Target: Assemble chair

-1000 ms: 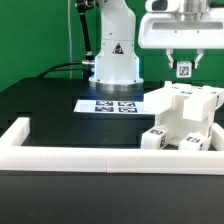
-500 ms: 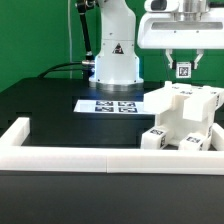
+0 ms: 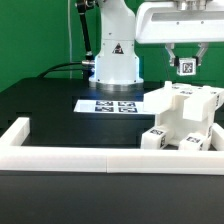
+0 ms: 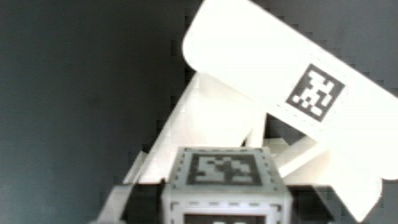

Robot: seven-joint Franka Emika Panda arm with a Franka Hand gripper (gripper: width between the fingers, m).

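The partly built chair (image 3: pixel 184 121), a chunky white block structure with small tags, stands on the black table at the exterior view's right. My gripper (image 3: pixel 184 62) hangs above it, shut on a small white tagged piece (image 3: pixel 184 68) held clear of the chair's top. In the wrist view the held piece (image 4: pixel 222 172) sits between my fingers, and below it lies a white chair panel (image 4: pixel 285 75) with a tag.
The marker board (image 3: pixel 108 104) lies flat on the table in front of the robot base (image 3: pixel 116 62). A long low white border rail (image 3: pixel 90 158) runs along the front, with a side rail running back from it at the exterior view's left (image 3: pixel 18 132).
My gripper has risen a little with the small piece in it. The chair has not moved.
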